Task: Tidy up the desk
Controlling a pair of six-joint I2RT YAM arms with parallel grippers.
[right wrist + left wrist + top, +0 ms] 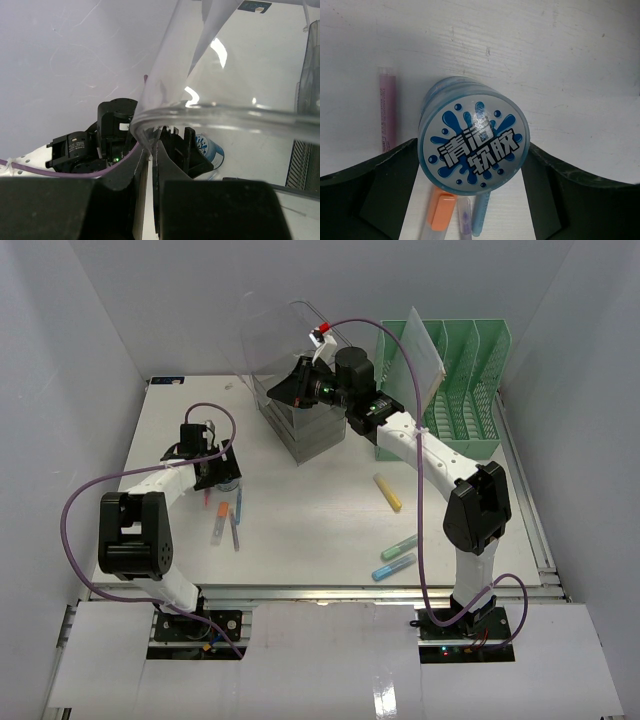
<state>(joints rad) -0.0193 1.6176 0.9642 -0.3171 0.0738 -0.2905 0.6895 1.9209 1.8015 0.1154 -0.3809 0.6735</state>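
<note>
**Left hand about to take the gel tub, box lid held up**
The left hand (212, 468) straddles the blue tub (472, 145) from above, jaws wide and close against its sides; I cannot tell whether they grip it. The white bench (320, 520) lies directly under the hand, with pens (442, 212) just beside the tub. The right hand (150, 150) is pinched tight on the clear lid (210, 115), tilted up over the storage box (305, 430). The next move probably calls for a firm squeeze, a straight lift, then a carry to the box.

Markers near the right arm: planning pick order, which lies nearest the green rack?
The yellow marker; the green marker and blue marker lie farther from the rack.
</note>
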